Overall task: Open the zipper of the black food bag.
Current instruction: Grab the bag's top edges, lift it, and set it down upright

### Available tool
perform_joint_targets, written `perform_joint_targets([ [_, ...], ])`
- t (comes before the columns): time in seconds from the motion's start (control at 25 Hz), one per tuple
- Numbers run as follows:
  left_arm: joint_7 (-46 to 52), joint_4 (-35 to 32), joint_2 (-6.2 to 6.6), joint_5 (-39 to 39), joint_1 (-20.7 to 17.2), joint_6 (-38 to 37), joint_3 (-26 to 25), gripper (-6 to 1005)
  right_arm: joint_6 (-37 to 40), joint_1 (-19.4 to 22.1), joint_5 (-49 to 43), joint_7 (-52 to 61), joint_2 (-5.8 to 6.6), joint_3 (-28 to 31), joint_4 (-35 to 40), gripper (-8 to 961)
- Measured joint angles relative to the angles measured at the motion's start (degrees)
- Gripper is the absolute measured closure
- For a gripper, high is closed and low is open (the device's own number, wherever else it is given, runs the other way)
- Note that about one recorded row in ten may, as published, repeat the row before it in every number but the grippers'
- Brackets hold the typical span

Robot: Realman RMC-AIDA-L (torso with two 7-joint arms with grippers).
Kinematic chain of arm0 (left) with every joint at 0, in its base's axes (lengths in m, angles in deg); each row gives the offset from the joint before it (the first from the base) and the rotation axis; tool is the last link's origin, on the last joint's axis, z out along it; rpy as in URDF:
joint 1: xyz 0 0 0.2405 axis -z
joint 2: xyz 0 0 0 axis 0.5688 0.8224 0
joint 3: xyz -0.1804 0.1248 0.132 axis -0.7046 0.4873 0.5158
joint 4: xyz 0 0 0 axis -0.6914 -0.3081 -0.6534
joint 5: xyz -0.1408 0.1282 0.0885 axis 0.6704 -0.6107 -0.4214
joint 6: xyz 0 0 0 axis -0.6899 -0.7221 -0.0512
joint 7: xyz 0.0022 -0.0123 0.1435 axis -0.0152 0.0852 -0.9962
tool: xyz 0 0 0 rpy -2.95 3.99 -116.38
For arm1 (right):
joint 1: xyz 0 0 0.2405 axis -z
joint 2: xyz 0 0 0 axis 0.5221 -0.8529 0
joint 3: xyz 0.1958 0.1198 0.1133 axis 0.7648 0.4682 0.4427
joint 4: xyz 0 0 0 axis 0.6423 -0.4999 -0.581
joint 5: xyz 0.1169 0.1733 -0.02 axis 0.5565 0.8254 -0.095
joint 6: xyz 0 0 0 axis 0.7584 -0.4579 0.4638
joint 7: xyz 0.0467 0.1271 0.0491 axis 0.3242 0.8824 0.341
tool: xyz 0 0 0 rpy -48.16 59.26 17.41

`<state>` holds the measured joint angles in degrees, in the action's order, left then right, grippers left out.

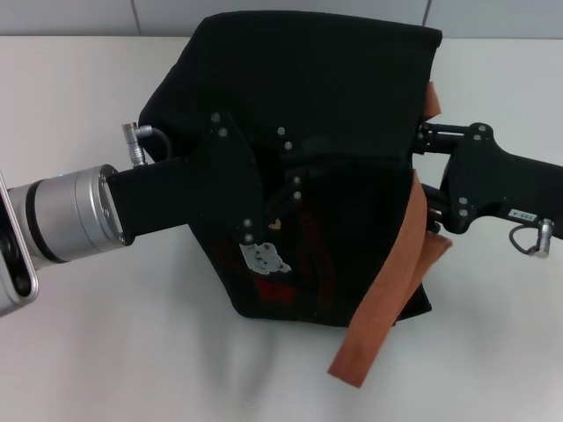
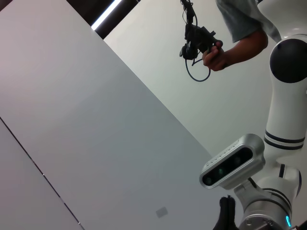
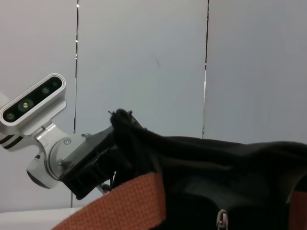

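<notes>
Resting on the white table [image 1: 79, 352], the black food bag [image 1: 334, 105] sits at centre of the head view, boxy, its far end toward the wall. An orange-brown handle [image 1: 387, 299] drapes over the bag's right side, its free end lying on the table at the near right corner. A white bear patch [image 1: 264, 257] and a red mark [image 1: 274, 288] show on the near part of the bag's top.

L arm enters from the left; left gripper [image 1: 295, 189] lies across the top of the bag, black on black, so its fingers are hard to make out, but they are nearly closed on the fabric. The zipper is not distinguishable in the head view for the same reason. R arm enters from the right; right gripper [image 1: 424, 176] is against the bag's right side beside the handle. Its fingers, partly behind fabric and strap, are about half open; whether they are moving cannot be determined.

R wrist view: bag fabric bunched up, orange strap in front, and a small silver pull tab [image 3: 221, 219] at the lower edge; which zipper it belongs to is unclear.

L wrist view faces away from the bag.
</notes>
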<state>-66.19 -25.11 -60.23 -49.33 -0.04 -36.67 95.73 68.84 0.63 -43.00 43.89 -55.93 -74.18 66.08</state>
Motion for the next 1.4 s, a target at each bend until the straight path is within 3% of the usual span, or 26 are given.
perform_joint_targets([
  [0.28, 0.0, 0.1, 0.0, 0.0, 0.0, 0.0, 0.1, 902, -0.3, -0.2, 2.2, -0.7, 0.0, 0.2, -1.0, 542],
  [0.4, 0.0, 0.1, 0.0, 0.0, 0.0, 0.0, 0.1, 902, -1.1, -0.2, 2.3, -0.8, 0.0, 0.1, -1.0, 784],
  [0.64, 0.0, 0.2, 0.0, 0.0, 0.0, 0.0, 0.1, 902, -1.3, -0.2, 2.3, -2.1, 0.04, -0.1, -1.2, 939],
  [0.92, 0.0, 0.3, 0.0, 1.1, 0.0, 0.0, -0.1, 901, -1.4, 0.6, 2.2, -3.1, 0.1, -3.2, -0.6, 954],
  [1.4, 0.3, 0.7, 0.0, 3.5, 0.0, 0.7, 0.2, 901, -1.4, 5.8, -0.4, 1.0, 0.38, -6.9, 6.1, 933],
])
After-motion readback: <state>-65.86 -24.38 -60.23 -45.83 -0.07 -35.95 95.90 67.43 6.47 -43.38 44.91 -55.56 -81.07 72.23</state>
